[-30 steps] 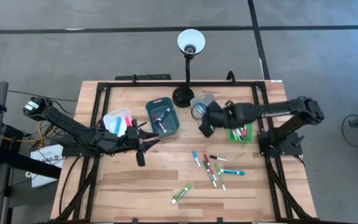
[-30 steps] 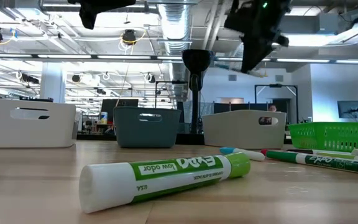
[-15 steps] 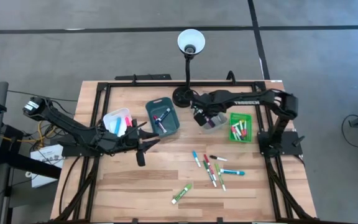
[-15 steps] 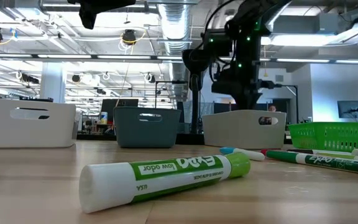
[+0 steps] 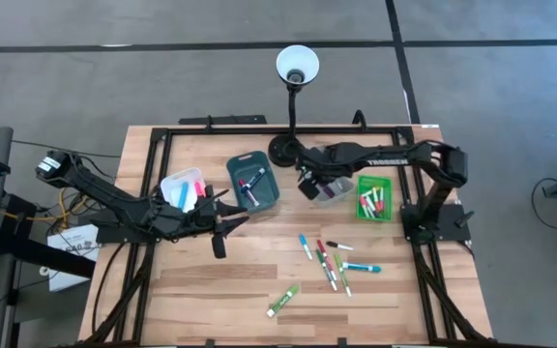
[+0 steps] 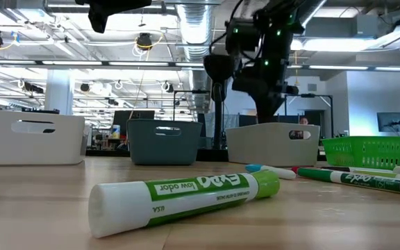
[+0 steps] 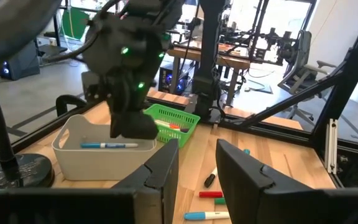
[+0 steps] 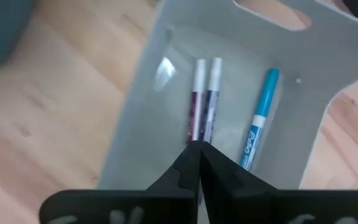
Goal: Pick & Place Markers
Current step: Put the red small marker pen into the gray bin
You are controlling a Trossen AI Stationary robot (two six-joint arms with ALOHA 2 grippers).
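Observation:
Several markers point(image 5: 332, 259) lie loose on the wooden table, and a green one point(image 5: 283, 301) lies alone near the near edge, filling the foreground of the low view point(image 6: 186, 198). My right gripper point(image 8: 196, 152) is shut and hovers over the light grey bin point(image 5: 335, 191). On that bin's floor lie two purple markers point(image 8: 205, 99) and a cyan marker point(image 8: 260, 118). The near ends of the purple markers are hidden behind my fingertips. My left gripper point(image 7: 197, 168) is open and waits above the table's left half point(image 5: 219, 230).
A white bin point(image 5: 177, 188) with pink and cyan markers, a teal bin point(image 5: 254, 184) and a green mesh bin point(image 5: 375, 197) stand in a row with the grey one. A black lamp point(image 5: 286, 145) stands at the far edge. Black rails frame the table.
My right arm has stretched out toward the table's left. Its gripper has moved from high over the grey bin to a lower spot over it. The left arm has kept still.

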